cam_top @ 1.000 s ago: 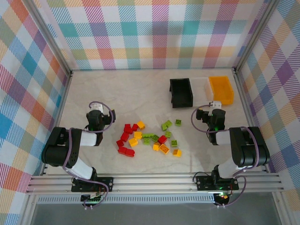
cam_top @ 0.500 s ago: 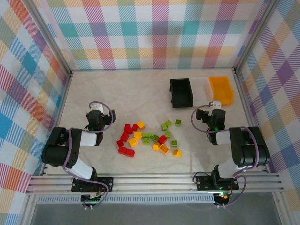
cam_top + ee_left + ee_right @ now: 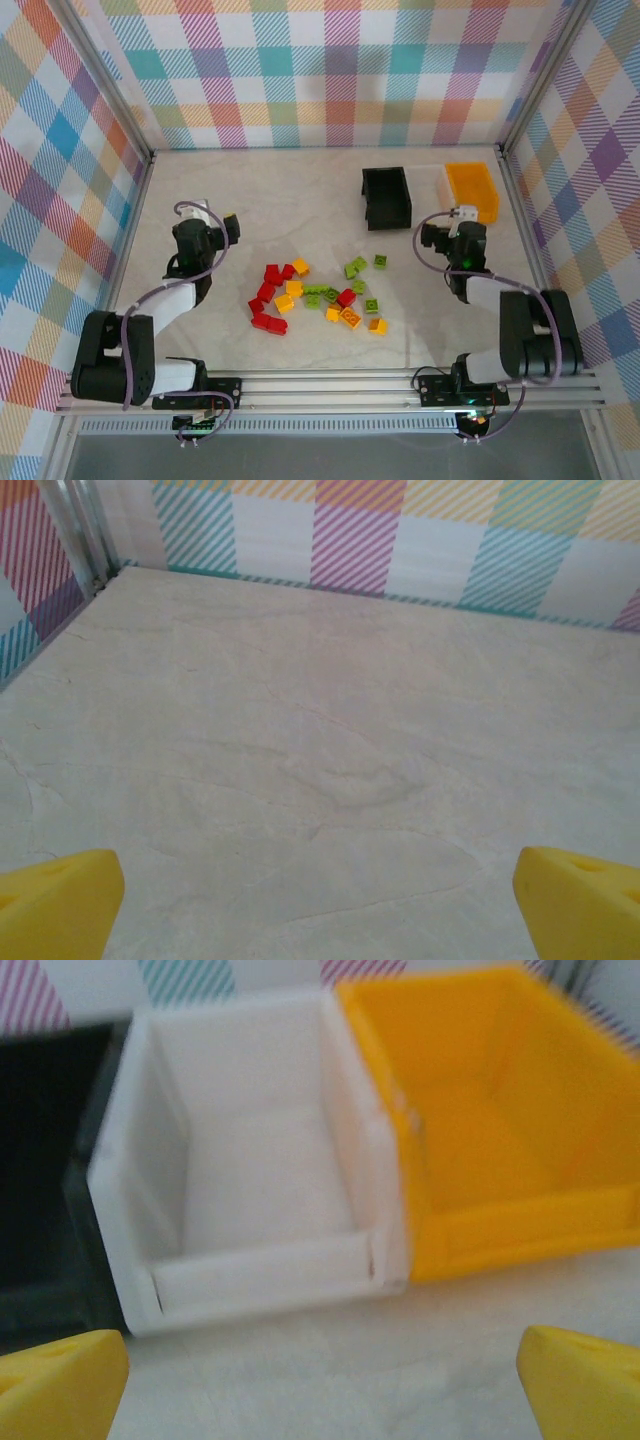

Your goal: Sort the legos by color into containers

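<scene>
Both grippers stand spread wide and hold nothing: the left gripper hovers over bare worktop toward the left edge, and the right gripper faces the white bin near the right edge. That bin and the orange bin touching it show bare floors; the black bin is too dark inside to read. Red, yellow-orange and green legos lie scattered mid-worktop, toward the near edge.

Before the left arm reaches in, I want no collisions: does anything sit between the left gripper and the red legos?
Nothing visible does. Bare table lies between the left gripper and the red legos. The gripper is open and faces the far wall, away from them.
</scene>
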`<move>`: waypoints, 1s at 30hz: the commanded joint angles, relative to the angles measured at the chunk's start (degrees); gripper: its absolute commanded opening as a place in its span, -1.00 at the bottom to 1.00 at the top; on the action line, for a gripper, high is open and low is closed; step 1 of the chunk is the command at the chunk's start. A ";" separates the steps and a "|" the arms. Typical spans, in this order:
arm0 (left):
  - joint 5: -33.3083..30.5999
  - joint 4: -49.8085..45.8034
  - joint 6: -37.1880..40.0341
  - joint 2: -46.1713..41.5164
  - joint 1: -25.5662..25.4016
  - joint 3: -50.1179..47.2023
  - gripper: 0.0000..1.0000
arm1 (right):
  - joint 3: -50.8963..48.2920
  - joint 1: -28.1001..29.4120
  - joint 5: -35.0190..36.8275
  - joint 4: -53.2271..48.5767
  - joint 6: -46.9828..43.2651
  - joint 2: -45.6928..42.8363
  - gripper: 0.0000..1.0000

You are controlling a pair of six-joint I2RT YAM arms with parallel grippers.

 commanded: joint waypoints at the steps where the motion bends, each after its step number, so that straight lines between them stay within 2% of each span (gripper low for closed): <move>1: -5.23 -3.10 -9.31 -2.82 0.60 3.93 1.00 | 4.49 -0.41 8.04 -11.91 6.89 -6.41 0.99; 4: -12.94 -13.88 -24.46 -3.18 0.60 10.20 1.00 | 9.31 -0.42 11.74 -21.27 16.04 -5.49 0.99; 5: -13.59 -19.78 -29.67 -3.21 0.72 12.62 1.00 | 11.45 -0.51 13.30 -25.77 24.49 -4.77 1.00; 6: -14.02 -30.22 -36.78 -3.45 0.85 16.01 1.00 | 15.14 -0.61 14.38 -36.02 35.15 -4.34 0.99; 7: -13.48 -34.68 -39.76 -3.14 1.13 18.34 0.99 | 17.37 -0.90 13.49 -42.17 38.60 -3.54 0.99; 8: -11.29 -35.93 -38.52 -2.97 1.27 19.87 0.99 | 18.30 -1.00 9.34 -40.95 33.52 -2.45 0.99; 10: -6.45 -35.37 -37.15 -3.55 1.30 20.26 0.99 | 18.51 -0.85 1.69 -36.97 29.51 -1.44 0.93; 14: 2.09 -36.82 -36.62 -7.09 1.16 19.43 1.00 | 23.15 -0.78 -1.65 -40.38 24.13 -0.10 0.94; 18: 8.95 -40.02 -35.97 -8.17 -1.17 20.43 1.00 | 33.47 0.76 -9.83 -46.93 18.06 8.74 0.92; 22: 9.89 -39.85 -36.10 -10.90 -4.87 17.39 1.00 | 40.07 5.02 -8.66 -49.28 14.38 15.95 0.84; 26: 9.76 -40.39 -36.48 -14.11 -8.39 14.39 1.00 | 45.08 6.20 -8.88 -49.23 16.02 22.48 0.70; 30: 8.37 -42.88 -35.45 -16.88 -12.04 13.62 1.00 | 51.59 7.65 -6.35 -51.70 16.62 28.97 0.65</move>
